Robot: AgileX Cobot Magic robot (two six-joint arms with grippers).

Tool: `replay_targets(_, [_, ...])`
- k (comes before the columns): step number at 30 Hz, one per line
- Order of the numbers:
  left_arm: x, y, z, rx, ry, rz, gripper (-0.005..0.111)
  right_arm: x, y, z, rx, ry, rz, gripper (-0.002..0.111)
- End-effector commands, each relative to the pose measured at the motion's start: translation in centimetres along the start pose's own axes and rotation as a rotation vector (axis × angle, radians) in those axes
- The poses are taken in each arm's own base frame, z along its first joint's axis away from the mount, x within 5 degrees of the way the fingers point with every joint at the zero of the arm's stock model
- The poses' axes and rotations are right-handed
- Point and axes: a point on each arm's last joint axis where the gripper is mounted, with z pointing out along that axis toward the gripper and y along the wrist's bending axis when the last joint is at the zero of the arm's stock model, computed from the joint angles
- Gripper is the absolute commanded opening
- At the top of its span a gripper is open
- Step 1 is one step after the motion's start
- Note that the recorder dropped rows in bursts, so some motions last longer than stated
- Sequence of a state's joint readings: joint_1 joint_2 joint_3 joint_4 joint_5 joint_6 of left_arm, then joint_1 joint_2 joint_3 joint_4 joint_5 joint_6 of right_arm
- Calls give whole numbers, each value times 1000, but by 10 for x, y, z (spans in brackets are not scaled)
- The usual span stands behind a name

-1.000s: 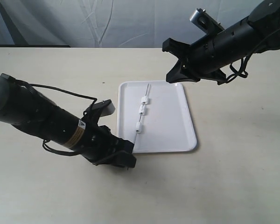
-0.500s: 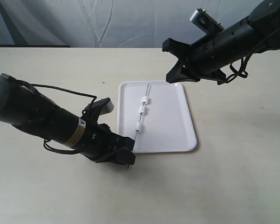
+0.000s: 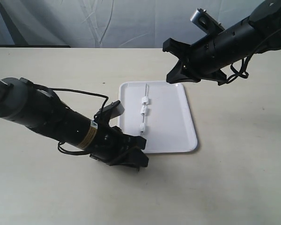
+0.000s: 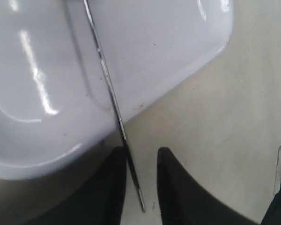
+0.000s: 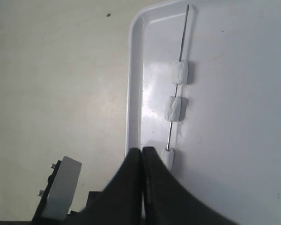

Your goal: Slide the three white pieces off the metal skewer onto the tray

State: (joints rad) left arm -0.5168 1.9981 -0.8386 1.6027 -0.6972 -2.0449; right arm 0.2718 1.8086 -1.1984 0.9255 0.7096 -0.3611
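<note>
The white tray (image 3: pixel 174 123) lies mid-table with the thin metal skewer (image 3: pixel 145 90) along its left part. The three white pieces (image 3: pixel 142 110) are threaded on the skewer, spaced apart. In the right wrist view the skewer (image 5: pixel 184 33) carries the pieces (image 5: pixel 173 108) on the tray (image 5: pixel 234 117). My left gripper (image 3: pixel 136 158) sits at the tray's near edge. It is open, and the skewer (image 4: pixel 113 101) runs off the tray (image 4: pixel 168 42) between its fingertips (image 4: pixel 166 161), close to one finger. My right gripper (image 3: pixel 171 78) hovers shut and empty over the tray's far edge.
The beige table (image 3: pixel 234 178) stretches on all sides of the tray, with a grey cloth backdrop (image 3: pixel 107 23) behind it. A small dark speck (image 5: pixel 107 15) marks the table near the tray's far corner. A cable (image 3: pixel 79 91) loops off the left arm.
My left gripper has moved right, along the tray's near edge, still around the skewer's end. The skewer has swung slightly straighter. The right arm has stayed still.
</note>
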Motion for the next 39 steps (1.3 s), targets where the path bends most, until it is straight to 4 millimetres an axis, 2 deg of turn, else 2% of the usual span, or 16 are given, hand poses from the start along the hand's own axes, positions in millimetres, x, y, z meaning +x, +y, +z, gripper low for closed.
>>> replay_targets(1, [0,7,3,-61,-11,6,24,-2,1,-1,-5,-8,-6,-1])
replay_targets(2, [-1,8,3,-65,-13,6,22,-2,1,-1,-5,-8,-6,-1])
replay_targets(5, [-1,8,3,-69,-13,9,0,-2,1,-1,-5,-8,-6,-1])
replay_targets(13, [4,11,3,-100,46,70,0,-2,1,-1,-4,-10,-6,0])
replay_targets(15, [6,10,2,-94,59,61,0,-2,1,-1,-4,-10,-6,15])
replay_targets(16, [8,8,1,-88,63,61,0,-2,1,-1,-4,-10,-6,29])
replay_targets(18, [9,3,-5,-83,50,72,0,-2,1,-1,-5,-13,0,45])
replay_targets(26, [19,-15,-26,-35,33,104,0,-1,0,5,-27,6,37,38])
replay_targets(31, [26,-22,-38,-36,5,123,0,9,5,28,-19,48,30,38])
replay_targets(34, [30,-23,-43,-43,-4,126,0,13,10,40,-23,39,41,38])
replay_targets(39, [39,-11,-46,-109,-20,97,0,15,17,48,-37,21,64,38])
